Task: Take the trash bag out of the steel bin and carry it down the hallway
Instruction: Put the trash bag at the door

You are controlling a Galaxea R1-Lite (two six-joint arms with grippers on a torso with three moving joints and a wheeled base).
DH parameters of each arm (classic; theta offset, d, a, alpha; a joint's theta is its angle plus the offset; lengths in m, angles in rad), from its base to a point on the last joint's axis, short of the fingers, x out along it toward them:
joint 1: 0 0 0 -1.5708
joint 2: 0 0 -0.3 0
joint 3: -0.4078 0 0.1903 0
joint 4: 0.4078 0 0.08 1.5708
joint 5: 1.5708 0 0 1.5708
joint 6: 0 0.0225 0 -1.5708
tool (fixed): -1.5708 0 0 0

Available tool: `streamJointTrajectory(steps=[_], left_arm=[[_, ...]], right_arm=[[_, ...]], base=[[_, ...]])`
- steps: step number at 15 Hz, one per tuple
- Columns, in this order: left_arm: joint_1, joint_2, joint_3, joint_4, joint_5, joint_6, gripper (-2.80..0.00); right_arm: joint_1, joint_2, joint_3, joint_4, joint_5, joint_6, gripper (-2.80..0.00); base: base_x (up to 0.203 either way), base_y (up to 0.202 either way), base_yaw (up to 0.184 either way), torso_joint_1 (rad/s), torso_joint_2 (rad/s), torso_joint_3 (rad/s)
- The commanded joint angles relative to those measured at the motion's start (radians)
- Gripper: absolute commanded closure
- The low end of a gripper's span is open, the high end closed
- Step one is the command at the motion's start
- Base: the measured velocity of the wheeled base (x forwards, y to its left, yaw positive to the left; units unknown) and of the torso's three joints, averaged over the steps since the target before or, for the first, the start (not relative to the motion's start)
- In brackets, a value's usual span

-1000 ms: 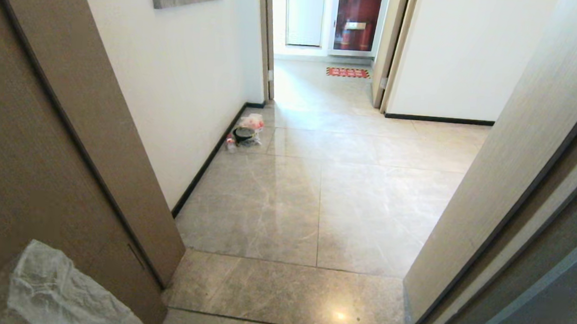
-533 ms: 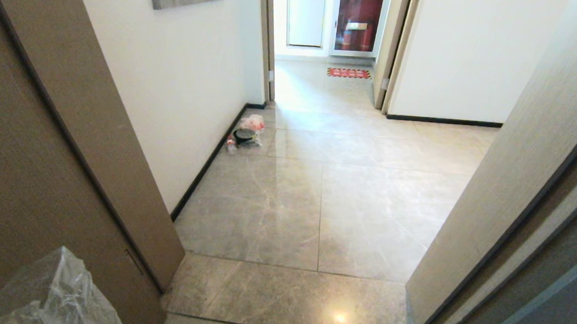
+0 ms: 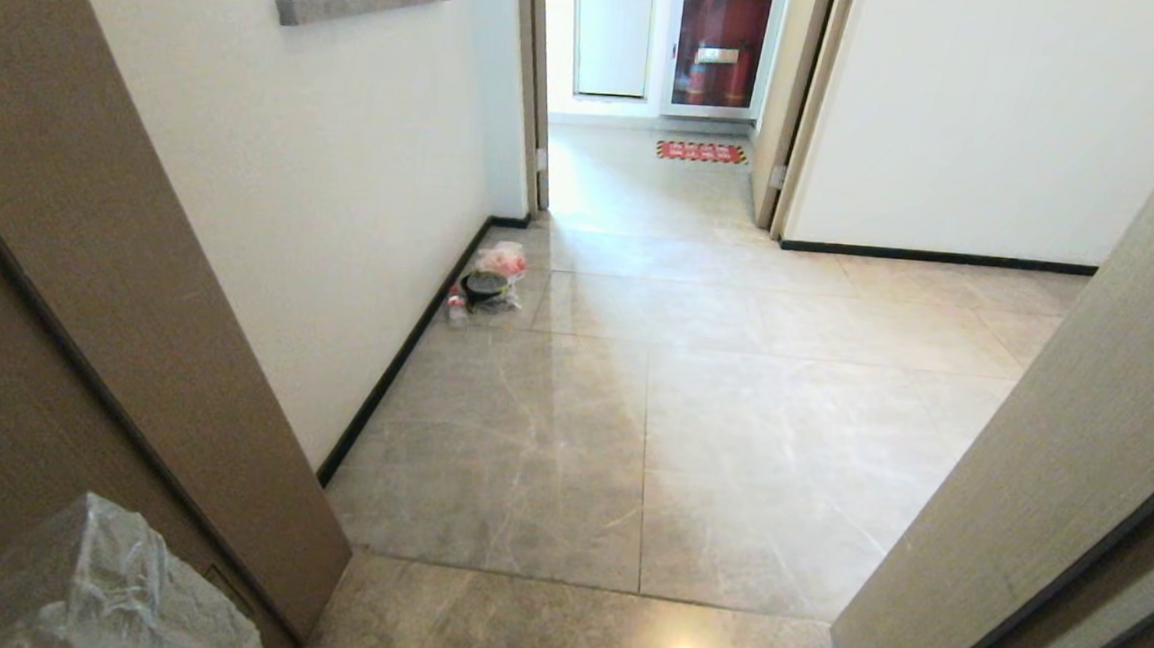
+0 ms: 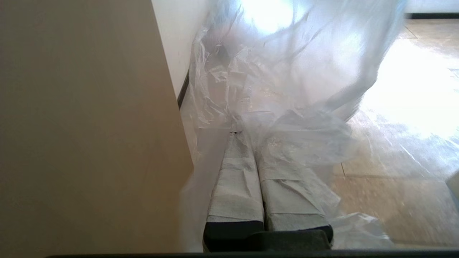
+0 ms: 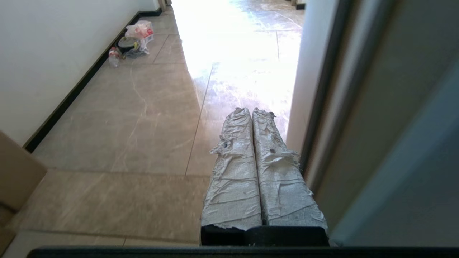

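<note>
1. The left gripper (image 4: 247,134) has its two wrapped fingers (image 4: 235,186) pressed together, pinching a fold of the bag (image 4: 283,93); the clear, crinkled plastic billows out ahead of the tips and drapes back over them.
2. In the head view the bag (image 3: 110,586) shows at about 7 o'clock, low against the brown door panel (image 3: 60,262) on the left.
3. The right gripper (image 5: 251,111) is pressed together on nothing, its fingers (image 5: 235,179) lying side by side and pointing level down the hallway (image 5: 143,118), close beside the right door frame (image 5: 344,107).
4. The hallway floor (image 3: 651,419), grey marbled tile, runs from 6 o'clock up to 12 o'clock, between a pale left wall (image 3: 345,180) with dark skirting and the right door frame (image 3: 1049,473).
5. At about 11 o'clock, against the left skirting, sits a small heap of rubbish (image 3: 487,283): a pink-red bag, a dark round container and a small bottle.
6. At 12 o'clock, through the far doorway, lie a red mat (image 3: 702,151) and a red-panelled cabinet (image 3: 719,52).
7. A window ledge (image 3: 361,0) juts from the left wall near 11 o'clock.
</note>
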Motion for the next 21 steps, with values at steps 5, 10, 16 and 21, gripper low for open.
streamJointTrajectory(steps=[5,10,16,21], left_arm=[[0.0,0.001,0.002,-0.001,0.0,0.0,0.0],[0.0,0.001,0.0,-0.001,0.0,0.0,0.0],[0.0,0.001,0.002,-0.001,0.0,0.0,0.0],[0.0,0.001,0.002,-0.001,0.0,0.0,0.0]], right_arm=[[0.0,-0.001,0.002,0.0,0.0,0.0,0.0],[0.0,-0.001,0.002,0.0,0.0,0.0,0.0],[0.0,-0.001,0.002,0.0,0.0,0.0,0.0],[0.0,-0.001,0.002,0.0,0.0,0.0,0.0]], base=[[0.191,0.0,0.001,0.005,0.0,0.003],[0.193,0.0,0.001,0.003,0.0,0.0],[0.186,0.0,0.001,0.002,0.0,0.002],[0.194,0.0,0.002,0.001,0.0,0.002]])
